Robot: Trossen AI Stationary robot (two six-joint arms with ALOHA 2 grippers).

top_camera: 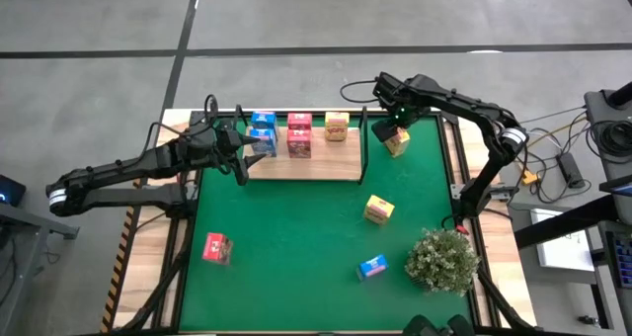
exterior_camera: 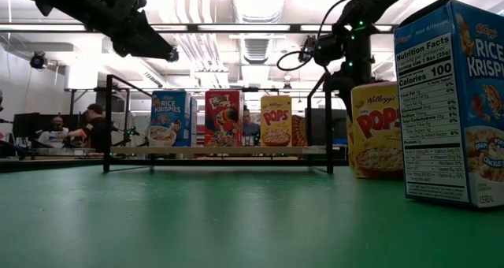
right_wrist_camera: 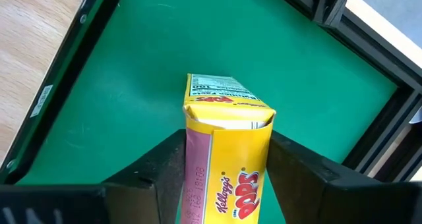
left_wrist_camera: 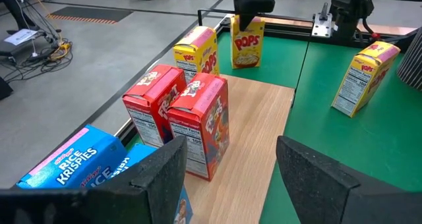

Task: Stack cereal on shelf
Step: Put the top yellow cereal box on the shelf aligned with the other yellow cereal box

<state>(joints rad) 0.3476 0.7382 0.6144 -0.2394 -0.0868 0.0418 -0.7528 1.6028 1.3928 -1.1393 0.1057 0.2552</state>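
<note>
My right gripper (right_wrist_camera: 229, 141) points down over the mat just right of the shelf (top_camera: 326, 168) and is shut on a yellow cereal box (top_camera: 397, 141). The light-wood shelf carries two blue boxes (top_camera: 263, 130), two red boxes (top_camera: 299, 136) and one yellow box (top_camera: 337, 126), all standing on their bases. My left gripper (left_wrist_camera: 231, 165) hangs open above the shelf's left end, beside the blue boxes (left_wrist_camera: 76, 161), touching nothing. In the low view the held box is hidden behind a loose yellow box (exterior_camera: 376, 130). My right gripper pinches the yellow box between its two fingers, one on the broad front and one on the broad back, close under the top flap. The fingers come from above, pointing steeply down. The box (left_wrist_camera: 247, 43) is upright, its base at the green mat.
Loose on the green mat (top_camera: 286, 237) lie a yellow box (top_camera: 379, 209), a blue box (top_camera: 372, 267) and a red box (top_camera: 216, 248). A bushy plant (top_camera: 442, 260) stands near right. Black shelf posts (top_camera: 364, 143) rise beside the held box.
</note>
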